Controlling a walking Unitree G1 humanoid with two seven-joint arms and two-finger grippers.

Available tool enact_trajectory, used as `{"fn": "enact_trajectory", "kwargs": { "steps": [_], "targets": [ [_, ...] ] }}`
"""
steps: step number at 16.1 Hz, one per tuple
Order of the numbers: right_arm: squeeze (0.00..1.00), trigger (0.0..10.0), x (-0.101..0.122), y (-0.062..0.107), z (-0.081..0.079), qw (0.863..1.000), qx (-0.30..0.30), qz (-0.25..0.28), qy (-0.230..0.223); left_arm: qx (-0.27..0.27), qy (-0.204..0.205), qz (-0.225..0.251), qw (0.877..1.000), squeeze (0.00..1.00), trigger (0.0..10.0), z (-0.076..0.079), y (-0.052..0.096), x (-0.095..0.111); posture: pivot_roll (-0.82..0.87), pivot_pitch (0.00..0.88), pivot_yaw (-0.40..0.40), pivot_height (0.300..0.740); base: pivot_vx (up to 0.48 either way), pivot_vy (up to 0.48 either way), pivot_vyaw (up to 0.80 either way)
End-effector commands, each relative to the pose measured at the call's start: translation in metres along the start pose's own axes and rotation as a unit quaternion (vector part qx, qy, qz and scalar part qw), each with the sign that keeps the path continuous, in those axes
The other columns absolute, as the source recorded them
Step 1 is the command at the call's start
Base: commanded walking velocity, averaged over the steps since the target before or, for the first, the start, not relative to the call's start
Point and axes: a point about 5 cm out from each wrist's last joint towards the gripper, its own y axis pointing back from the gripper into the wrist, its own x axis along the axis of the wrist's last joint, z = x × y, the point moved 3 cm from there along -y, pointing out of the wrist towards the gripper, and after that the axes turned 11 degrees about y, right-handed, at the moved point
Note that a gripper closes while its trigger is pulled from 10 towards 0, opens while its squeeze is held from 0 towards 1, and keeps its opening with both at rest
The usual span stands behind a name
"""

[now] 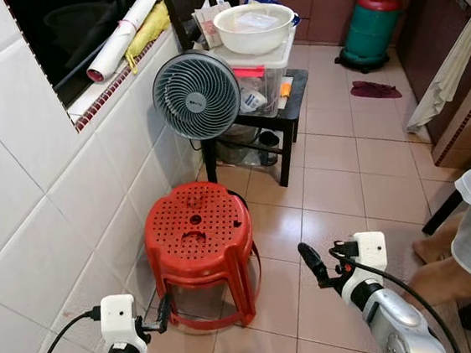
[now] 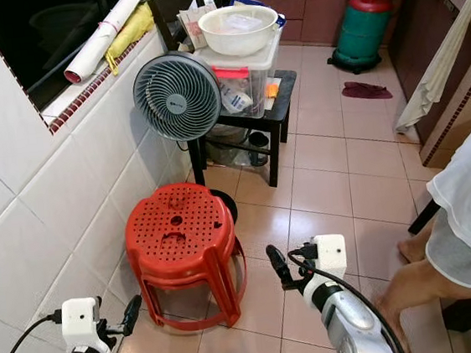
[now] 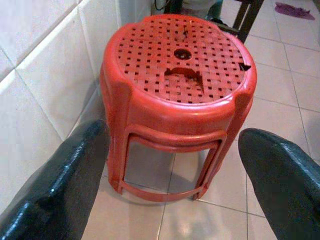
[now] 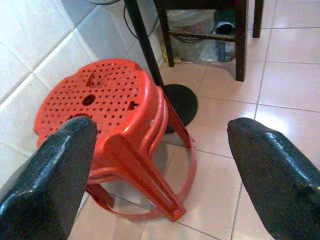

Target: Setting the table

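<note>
Nearest, the left gripper [image 3: 172, 175] holds its fingers spread wide, grasping nothing; the right gripper [image 4: 160, 170] is likewise parted and empty. Just ahead of both sets of fingertips, apart from them, stands a red perforated plastic stool [image 1: 197, 231] on the tiled floor beside the white tiled wall [image 1: 36, 206]. Beyond it a grey fan [image 1: 197, 94] stands before a black side table [image 1: 291, 107] bearing a white basin [image 1: 253, 27]. Right of the right gripper's fingers, a person's leg [image 1: 448, 276].
</note>
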Motion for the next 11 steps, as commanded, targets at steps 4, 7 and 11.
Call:
{"fn": "enact_trajectory", "kwargs": {
  "steps": [4, 7, 11],
  "targets": [
    [0.00, 10.0, 0.013, 0.008, -0.007, 0.999, 0.031, 0.034, -0.019, 0.012, -0.040, 0.024, 0.999, 0.00, 10.0, -0.012, 0.005, 0.005, -0.08, 0.064, -0.019, 0.740, 0.000, 0.000, 0.00],
    [0.00, 10.0, 0.021, 0.008, -0.015, 0.997, 0.060, 0.042, -0.005, 0.002, -0.045, 0.039, 0.998, 0.00, 10.0, -0.012, -0.004, 0.015, -0.09, 0.071, -0.017, 0.740, 0.000, 0.000, 0.00],
    [0.00, 10.0, 0.030, 0.003, -0.020, 0.996, 0.076, 0.050, 0.007, 0.003, -0.039, 0.037, 0.999, 0.00, 10.0, -0.009, -0.019, 0.023, -0.09, 0.075, -0.013, 0.740, 0.000, 0.000, 0.00]
  ]
}}
